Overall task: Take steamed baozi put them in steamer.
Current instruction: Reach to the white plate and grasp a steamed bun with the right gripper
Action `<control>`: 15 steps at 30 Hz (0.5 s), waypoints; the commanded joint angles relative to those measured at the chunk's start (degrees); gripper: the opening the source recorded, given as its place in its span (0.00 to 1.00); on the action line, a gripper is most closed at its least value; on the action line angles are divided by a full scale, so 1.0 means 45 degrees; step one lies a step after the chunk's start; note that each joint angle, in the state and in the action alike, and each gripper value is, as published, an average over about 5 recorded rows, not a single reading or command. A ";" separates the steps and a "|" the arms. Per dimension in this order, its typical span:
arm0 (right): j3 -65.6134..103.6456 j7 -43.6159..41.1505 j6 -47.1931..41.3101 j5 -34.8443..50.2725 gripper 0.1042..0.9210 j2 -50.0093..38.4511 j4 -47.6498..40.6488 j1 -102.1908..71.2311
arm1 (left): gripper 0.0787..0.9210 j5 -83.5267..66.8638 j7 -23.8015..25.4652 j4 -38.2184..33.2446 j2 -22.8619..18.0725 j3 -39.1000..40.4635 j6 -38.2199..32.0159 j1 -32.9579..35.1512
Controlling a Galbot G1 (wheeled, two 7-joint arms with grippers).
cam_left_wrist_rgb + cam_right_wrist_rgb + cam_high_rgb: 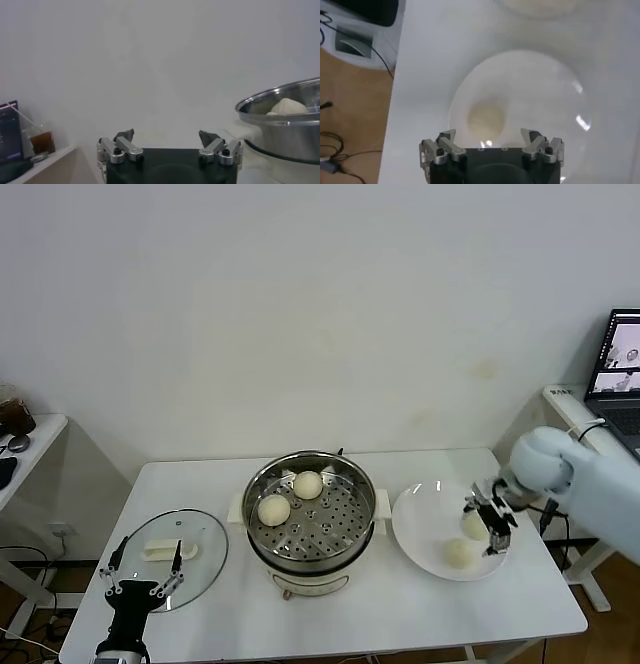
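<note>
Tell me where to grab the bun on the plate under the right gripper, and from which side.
Probably from straight above. The bun is a smooth round dome on the flat plate, so the open right gripper should drop over it and close across its widest middle, opposite sides, gently.

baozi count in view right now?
4. Two in the steamer: one at the back, one on its left side. Two on the plate: one under the right gripper, one nearer the front.

Two baozi are sitting in the steamer; right of it, two, perhaps touching, are lying on the plate; the lid is lying left.
</note>
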 commanded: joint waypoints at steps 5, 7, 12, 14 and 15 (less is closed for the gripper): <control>0.1843 0.1111 0.1180 -0.1642 0.88 0.1751 -0.2261 -0.2562 | 0.88 -0.0014 0.0003 0.0034 0.0004 -0.0197 0.0000 0.0039; 0.1807 0.1151 0.1180 -0.1639 0.88 0.2028 -0.2411 -0.2490 | 0.88 -0.0020 0.0003 0.0064 0.0012 -0.0238 0.0004 0.0019; 0.1543 0.1127 0.1095 -0.1635 0.88 0.2497 -0.2662 -0.2304 | 0.88 -0.0023 0.0003 0.0153 -0.0008 -0.0255 0.0010 -0.0041; 0.1445 0.1090 0.1000 -0.1647 0.88 0.2599 -0.2706 -0.2301 | 0.88 -0.0024 0.0003 0.0167 -0.0024 -0.0247 0.0014 -0.0060; 0.1412 0.1063 0.0926 -0.1654 0.88 0.2638 -0.2719 -0.2309 | 0.88 -0.0024 0.0003 0.0173 -0.0030 -0.0242 0.0016 -0.0069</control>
